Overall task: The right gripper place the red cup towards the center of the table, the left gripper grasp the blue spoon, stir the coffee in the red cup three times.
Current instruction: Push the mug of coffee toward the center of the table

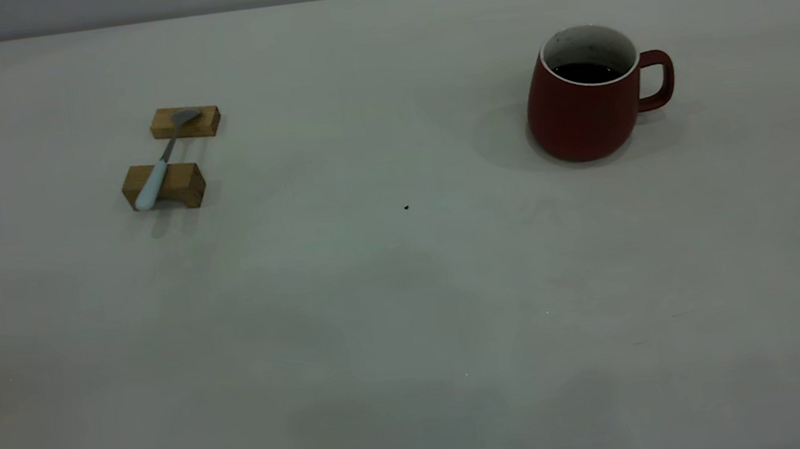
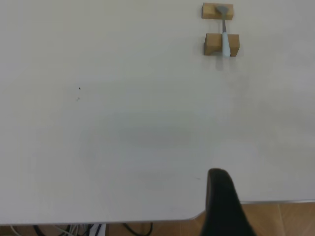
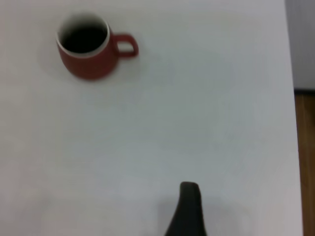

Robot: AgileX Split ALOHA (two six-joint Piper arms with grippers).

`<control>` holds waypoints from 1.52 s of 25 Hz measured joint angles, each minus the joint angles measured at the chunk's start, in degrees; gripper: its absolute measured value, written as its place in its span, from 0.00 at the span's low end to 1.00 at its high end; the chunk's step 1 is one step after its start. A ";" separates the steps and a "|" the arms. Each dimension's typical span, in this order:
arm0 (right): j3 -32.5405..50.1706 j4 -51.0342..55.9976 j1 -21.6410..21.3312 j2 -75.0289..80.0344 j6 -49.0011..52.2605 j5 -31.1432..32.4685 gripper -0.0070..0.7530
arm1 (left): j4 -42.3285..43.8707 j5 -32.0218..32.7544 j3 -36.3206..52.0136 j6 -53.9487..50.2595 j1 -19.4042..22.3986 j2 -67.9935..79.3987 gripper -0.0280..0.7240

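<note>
**Cup and spoon apart, grippers clear**

The red cup (image 1: 584,105) holding coffee (image 1: 586,72) stands upright at upper right of the table (image 1: 380,316). The blue spoon (image 1: 161,162) bridges two wooden blocks (image 1: 164,186) at upper left. Whether the left gripper (image 2: 222,206) and right gripper (image 3: 187,211) are open or closed cannot be determined, but both are empty.

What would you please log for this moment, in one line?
red cup: table right, untouched | blue spoon: across wooden blocks | claws: clear of both
</note>
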 joint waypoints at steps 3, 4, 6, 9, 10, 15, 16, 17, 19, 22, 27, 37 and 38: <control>-2.80 -0.93 0.00 12.43 -3.89 -3.46 0.96 | 0.00 0.00 0.00 0.00 0.00 0.00 0.72; -4.05 -0.97 0.00 16.87 -5.80 -4.50 0.96 | 0.00 0.00 0.00 0.00 0.00 0.00 0.72; -6.88 -0.86 0.00 25.45 -10.74 -6.27 0.96 | 0.00 0.00 0.00 0.00 0.00 0.00 0.72; -12.52 -0.56 0.00 36.69 -18.91 -7.81 0.95 | 0.00 0.00 0.00 0.00 0.00 0.00 0.72; -14.13 -0.35 0.00 39.73 -21.46 -8.11 0.95 | 0.00 0.00 0.00 0.00 0.00 0.00 0.72; -23.87 1.63 0.00 55.20 -32.56 -8.50 0.93 | 0.00 0.00 0.00 0.00 0.00 0.00 0.72; -25.98 2.20 0.07 58.12 -34.39 -8.50 0.93 | 0.00 0.00 0.00 0.00 0.00 0.00 0.72; -27.67 2.61 0.22 60.48 -35.98 -8.44 0.93 | 0.00 0.00 0.00 0.00 0.00 0.00 0.72; -31.38 3.12 0.87 65.66 -40.21 -8.25 0.93 | 0.00 0.00 0.00 0.00 0.00 0.00 0.72; -35.46 3.37 2.02 71.52 -47.57 -8.27 0.92 | 0.00 0.00 0.00 0.00 0.00 0.00 0.72; -40.69 3.20 2.36 78.06 -56.30 -9.91 0.92 | 0.00 0.00 0.00 0.00 0.00 0.00 0.72; -44.90 3.22 5.49 84.36 -66.30 -14.56 0.91 | 0.00 0.00 0.00 0.00 0.00 0.00 0.72; -44.97 3.22 6.02 85.04 -67.00 -15.62 0.91 | 0.00 0.00 0.00 0.00 0.00 0.00 0.72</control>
